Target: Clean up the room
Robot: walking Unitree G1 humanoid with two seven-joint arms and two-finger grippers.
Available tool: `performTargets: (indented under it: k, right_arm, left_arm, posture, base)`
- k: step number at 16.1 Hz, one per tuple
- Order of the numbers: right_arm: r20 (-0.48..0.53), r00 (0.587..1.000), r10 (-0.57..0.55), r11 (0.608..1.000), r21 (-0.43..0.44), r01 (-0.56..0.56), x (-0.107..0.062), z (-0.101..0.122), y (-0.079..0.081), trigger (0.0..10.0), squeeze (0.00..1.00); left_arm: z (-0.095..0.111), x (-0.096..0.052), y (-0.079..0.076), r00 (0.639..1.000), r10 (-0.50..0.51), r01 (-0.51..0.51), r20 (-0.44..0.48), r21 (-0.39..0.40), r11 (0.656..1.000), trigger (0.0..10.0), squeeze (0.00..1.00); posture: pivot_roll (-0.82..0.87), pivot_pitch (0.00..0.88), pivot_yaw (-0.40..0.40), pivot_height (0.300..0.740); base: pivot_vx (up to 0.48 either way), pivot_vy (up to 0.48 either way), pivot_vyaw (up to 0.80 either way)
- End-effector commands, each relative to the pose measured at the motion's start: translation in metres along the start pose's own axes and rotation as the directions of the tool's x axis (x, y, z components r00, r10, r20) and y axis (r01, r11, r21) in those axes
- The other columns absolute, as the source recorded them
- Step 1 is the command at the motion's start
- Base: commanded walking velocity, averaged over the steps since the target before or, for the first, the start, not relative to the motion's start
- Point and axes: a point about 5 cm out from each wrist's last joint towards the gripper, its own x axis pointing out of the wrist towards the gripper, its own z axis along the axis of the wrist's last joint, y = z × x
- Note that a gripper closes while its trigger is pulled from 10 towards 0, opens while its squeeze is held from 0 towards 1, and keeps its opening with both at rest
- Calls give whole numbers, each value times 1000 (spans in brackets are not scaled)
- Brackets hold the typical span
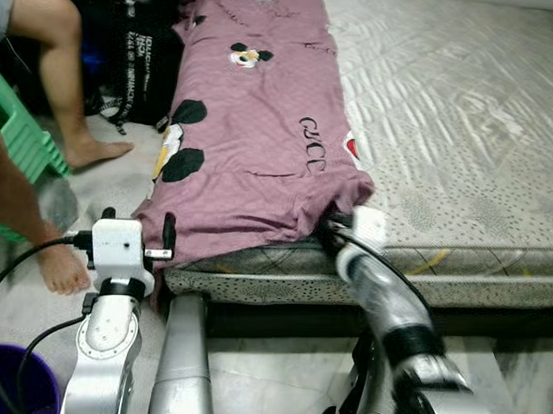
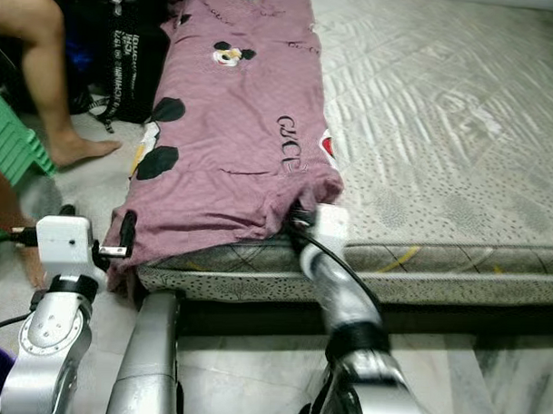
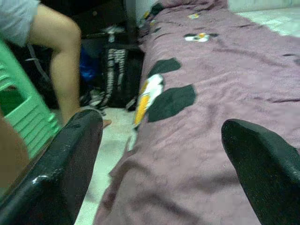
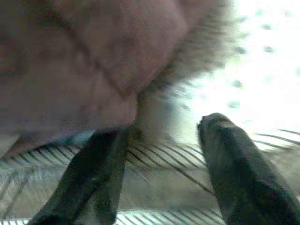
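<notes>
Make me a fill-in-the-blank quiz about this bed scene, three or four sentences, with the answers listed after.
1. The purple blanket lies along the ______ side of the mattress.
2. The right tool sits at the blanket's near corner with its fingers ______.
3. The left tool is by the blanket's near left edge, its fingers ______.
4. The plastic stool beside the person's leg is ______ in colour.

Missing words: left; open; open; green

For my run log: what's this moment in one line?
right hand: open at purple blanket corner | left hand: open by blanket edge | mattress
</notes>
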Motion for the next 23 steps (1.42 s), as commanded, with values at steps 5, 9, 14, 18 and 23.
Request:
performTargets:
  k: [5,9,14,18,23]
  right_arm:
    - [-46,999,-8,998,64,11,-57,-16,-32,0,0]
    - [92,980,-176,984,-20,179,-67,15,-63,0,0]
    - [524,849,-61,983,-116,143,-64,121,-23,0,0]
    - [486,864,134,988,-136,-77,-40,130,31,0,0]
    - [-9,989,149,983,-109,-149,-3,8,37,0,0]
  left_arm:
    - [-4,18,-18,996,-87,87,2,-39,995,10000,0]
    - [-4,25,-25,996,-92,93,16,-59,994,10000,0]
    - [-3,26,-24,996,-82,84,34,-60,995,10000,0]
    - [-2,27,-24,996,-80,83,45,-60,995,10000,0]
    - [-1,26,-26,995,-84,87,51,-62,994,10000,0]
  posture:
    - [105,0,2,485]
    - [89,0,-3,485]
    - [102,0,-8,485]
    - [106,0,-7,485]
    - [138,0,-13,485]
  base:
    - [0,0,0]
    - [0,0,0]
    - [0,0,0]
    - [0,0,0]
    - [0,0,0]
